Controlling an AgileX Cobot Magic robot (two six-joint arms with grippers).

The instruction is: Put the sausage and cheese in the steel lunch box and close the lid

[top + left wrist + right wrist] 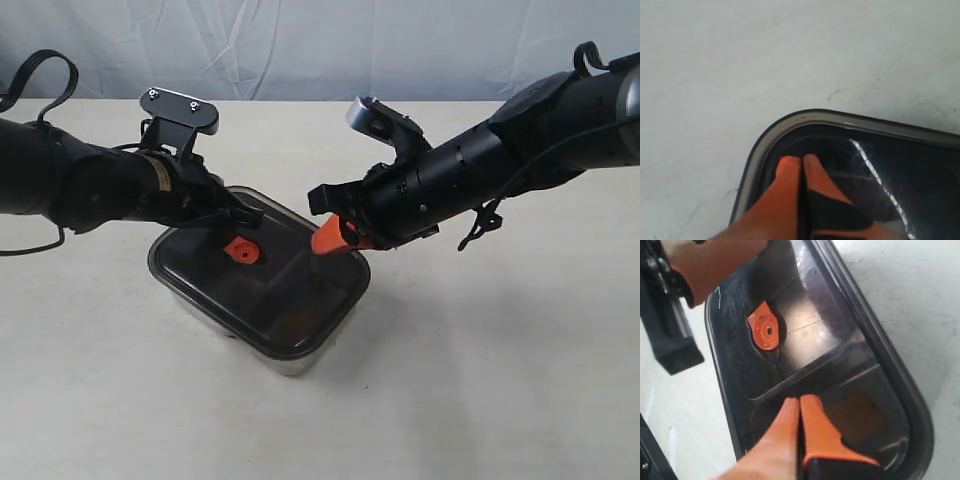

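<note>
The dark smoky lid (270, 275) lies on the steel lunch box (290, 360), with its orange valve (241, 250) near the middle. My left gripper (247, 215) is shut, its tips above the lid's far corner (790, 130); its orange fingers (790, 172) press together. My right gripper (328, 238) is shut too, its tips above the lid (805, 300) beyond the valve (765, 332). A dim brownish patch (855, 412) shows through the lid in the smaller compartment, perhaps the cheese. The sausage is hidden.
The box stands mid-table on a pale tabletop (500, 360). A white cloth backdrop (320, 40) hangs behind. Both black arms reach in from the sides, and the left gripper's body (670, 340) shows in the right wrist view.
</note>
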